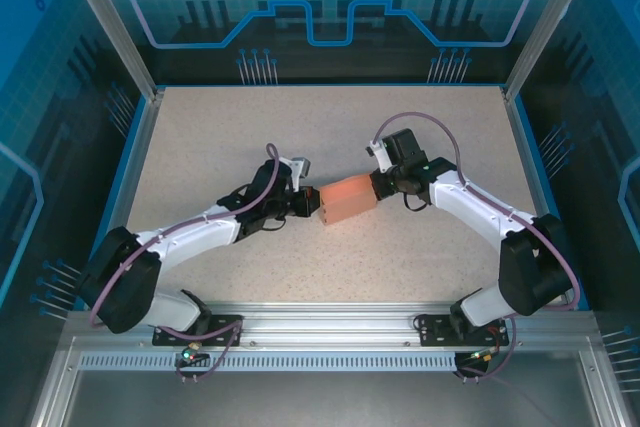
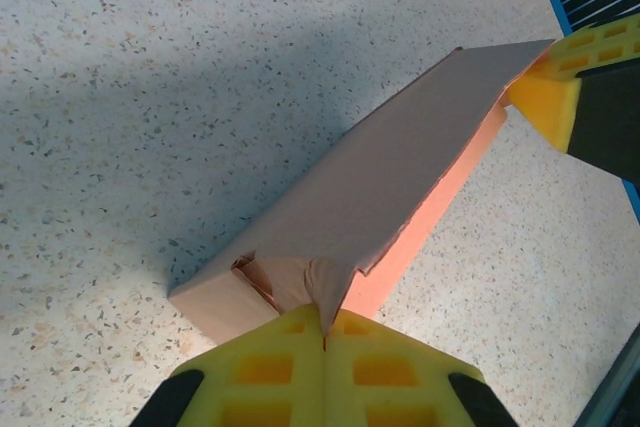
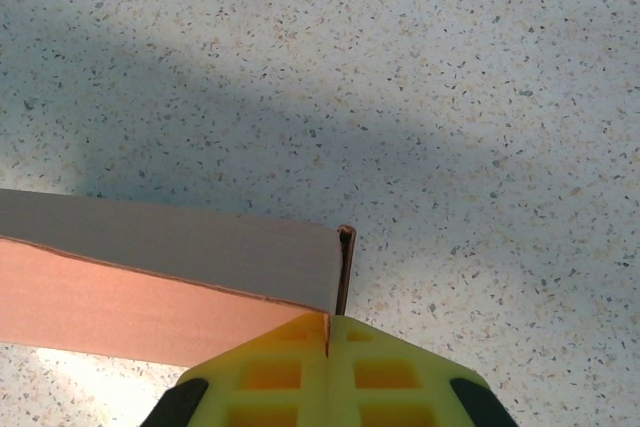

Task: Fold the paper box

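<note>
The paper box (image 1: pixel 348 201) is a salmon-pink cardboard box held between both arms near the middle of the table. My left gripper (image 1: pixel 309 201) is shut on a crumpled flap at the box's left end (image 2: pixel 325 292). My right gripper (image 1: pixel 382 185) is shut on the thin edge at the box's right end (image 3: pixel 340 277). In the left wrist view the box (image 2: pixel 400 177) stretches away to the right gripper's yellow fingertips (image 2: pixel 555 97). In the right wrist view the box's side (image 3: pixel 150 277) runs off to the left.
The speckled beige table (image 1: pixel 250 127) is bounded by blue walls and a metal frame (image 1: pixel 520 97). The metal rail (image 1: pixel 330 327) with both arm bases runs along the near edge.
</note>
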You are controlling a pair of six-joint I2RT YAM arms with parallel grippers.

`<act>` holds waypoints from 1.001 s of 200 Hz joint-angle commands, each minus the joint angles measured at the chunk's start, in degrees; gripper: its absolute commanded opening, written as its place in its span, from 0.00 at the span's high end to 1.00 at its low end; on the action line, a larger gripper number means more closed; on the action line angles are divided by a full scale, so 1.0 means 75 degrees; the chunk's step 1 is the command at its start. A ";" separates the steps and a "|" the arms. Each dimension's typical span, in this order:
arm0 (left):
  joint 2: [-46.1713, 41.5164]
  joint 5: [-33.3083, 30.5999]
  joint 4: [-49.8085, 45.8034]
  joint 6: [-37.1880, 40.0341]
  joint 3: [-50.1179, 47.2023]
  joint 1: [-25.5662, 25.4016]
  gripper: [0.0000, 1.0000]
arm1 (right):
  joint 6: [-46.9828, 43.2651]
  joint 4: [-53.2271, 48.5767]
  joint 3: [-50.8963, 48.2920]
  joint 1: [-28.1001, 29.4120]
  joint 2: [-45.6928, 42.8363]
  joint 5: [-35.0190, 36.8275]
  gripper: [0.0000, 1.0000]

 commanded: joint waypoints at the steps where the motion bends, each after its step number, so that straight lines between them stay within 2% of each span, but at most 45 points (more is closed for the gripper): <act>1: 0.0154 0.0006 0.0574 -0.0111 -0.0078 -0.0275 0.95 | 0.0079 -0.0089 -0.0105 0.0325 0.0141 -0.0550 0.99; 50: 0.0091 -0.0835 0.0600 0.0004 -0.0326 -0.0606 0.95 | 0.0110 -0.0077 -0.0077 0.0330 0.0106 -0.0513 1.00; 107: 0.0324 -0.1103 0.0868 -0.0078 -0.0410 -0.0925 0.94 | 0.0158 -0.0019 -0.0152 0.0383 0.0117 -0.0503 1.00; 200: -0.0027 -0.1452 0.0944 0.0280 -0.0563 -0.1025 0.77 | 0.0140 -0.0019 -0.0219 0.0395 0.0058 -0.0305 1.00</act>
